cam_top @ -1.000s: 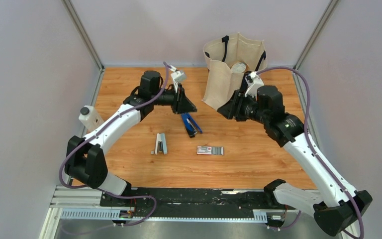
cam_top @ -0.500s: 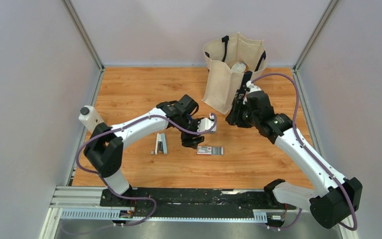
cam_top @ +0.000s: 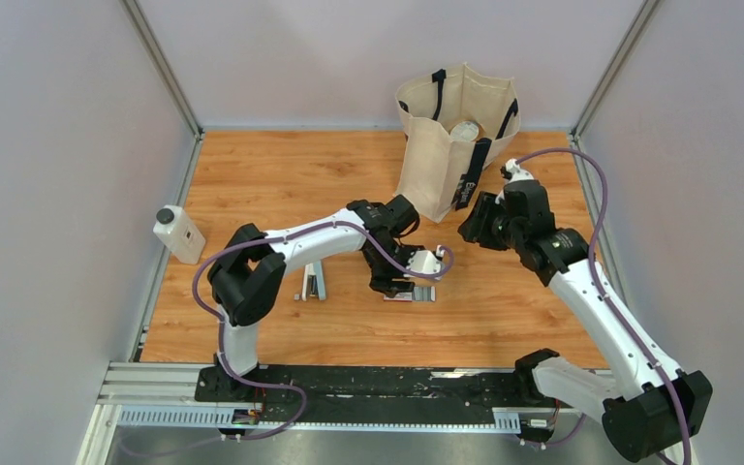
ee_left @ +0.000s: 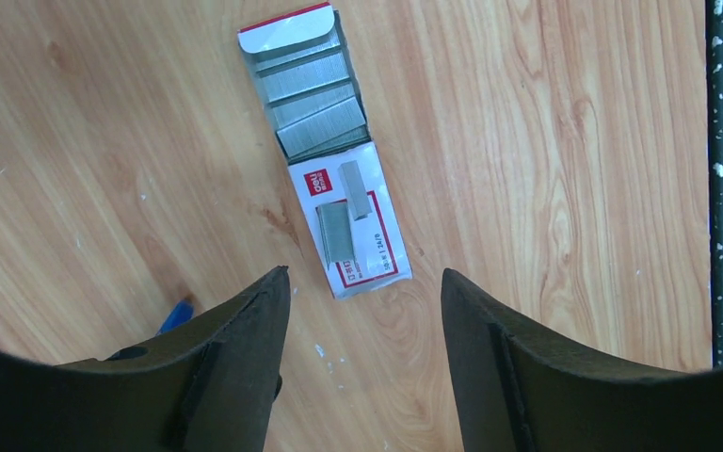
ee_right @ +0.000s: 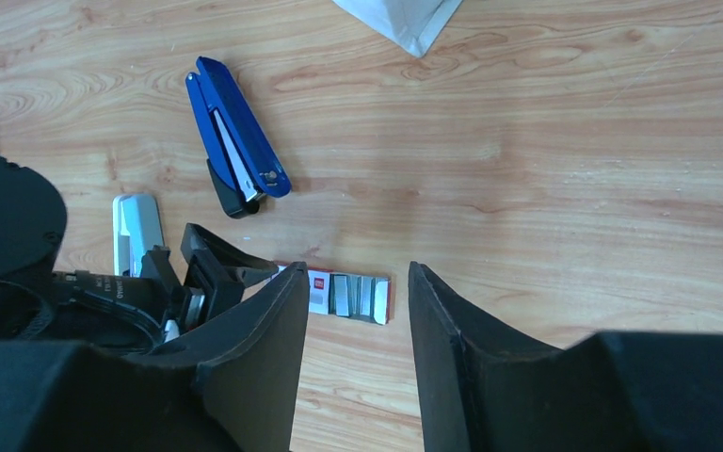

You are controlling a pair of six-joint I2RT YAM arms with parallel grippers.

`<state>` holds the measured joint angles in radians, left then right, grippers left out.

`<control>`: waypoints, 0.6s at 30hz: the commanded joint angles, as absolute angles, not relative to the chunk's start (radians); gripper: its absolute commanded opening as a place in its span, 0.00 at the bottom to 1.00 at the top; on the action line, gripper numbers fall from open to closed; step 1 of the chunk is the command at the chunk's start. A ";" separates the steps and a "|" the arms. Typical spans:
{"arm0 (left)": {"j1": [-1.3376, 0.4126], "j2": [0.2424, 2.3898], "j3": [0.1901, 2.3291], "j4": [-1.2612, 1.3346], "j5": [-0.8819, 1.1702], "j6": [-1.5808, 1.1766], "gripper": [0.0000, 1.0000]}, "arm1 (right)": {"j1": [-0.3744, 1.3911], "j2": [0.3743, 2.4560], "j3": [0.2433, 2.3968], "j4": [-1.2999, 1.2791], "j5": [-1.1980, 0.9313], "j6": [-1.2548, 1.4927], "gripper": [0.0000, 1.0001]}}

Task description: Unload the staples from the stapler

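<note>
The dark-blue stapler (ee_right: 235, 141) with its black end lies flat on the wooden table, a pale strip showing along its length. In the top view my left wrist hides it. My left gripper (ee_left: 365, 275) (cam_top: 397, 281) hangs open just above the table with nothing between its fingers. The red-and-white staple box (ee_left: 325, 151) (cam_top: 415, 293) lies right in front of it. The box is open, holds grey staple strips, and two short strips (ee_left: 346, 212) rest on its flap. My right gripper (ee_right: 358, 267) (cam_top: 473, 225) is open and empty in the air, looking down on the stapler and the box.
A pale grey-silver oblong object (cam_top: 313, 281) (ee_right: 136, 231) lies left of the box. A canvas bag (cam_top: 446, 145) stands at the back right, close to my right gripper. A white bottle with a black cap (cam_top: 179, 232) stands by the left wall.
My left arm has swung from the back of the table forward over the stapler to the staple box, and its jaws have opened. My right gripper has drifted slightly right, away from the bag's front.
</note>
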<state>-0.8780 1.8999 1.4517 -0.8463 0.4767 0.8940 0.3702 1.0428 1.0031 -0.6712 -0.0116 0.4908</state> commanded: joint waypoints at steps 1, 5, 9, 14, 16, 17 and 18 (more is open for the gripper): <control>-0.888 1.951 1.515 -0.876 0.468 0.933 0.66 | 0.359 1.020 0.997 -0.657 -0.043 0.471 0.45; -0.896 1.979 1.526 -0.848 0.430 0.923 0.64 | 0.356 1.019 0.996 -0.650 -0.064 0.477 0.43; -0.917 2.011 1.545 -0.834 0.376 0.914 0.63 | 0.353 1.009 0.994 -0.646 -0.071 0.476 0.43; -0.922 2.034 1.565 -0.828 0.362 0.888 0.60 | 0.350 0.994 0.992 -0.649 -0.078 0.474 0.43; -0.923 2.040 1.568 -0.830 0.368 0.879 0.59 | 0.347 0.993 0.991 -0.652 -0.078 0.474 0.42; -0.925 2.042 1.569 -0.831 0.370 0.877 0.59 | 0.347 0.992 0.992 -0.652 -0.078 0.474 0.42; -0.928 2.043 1.568 -0.833 0.368 0.874 0.59 | 0.344 0.991 0.991 -0.653 -0.080 0.476 0.42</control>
<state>-0.9173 2.0377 1.5291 -0.8364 0.3645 0.8906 0.3542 1.0149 0.9947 -0.6743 -0.0662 0.4885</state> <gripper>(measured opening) 0.595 0.425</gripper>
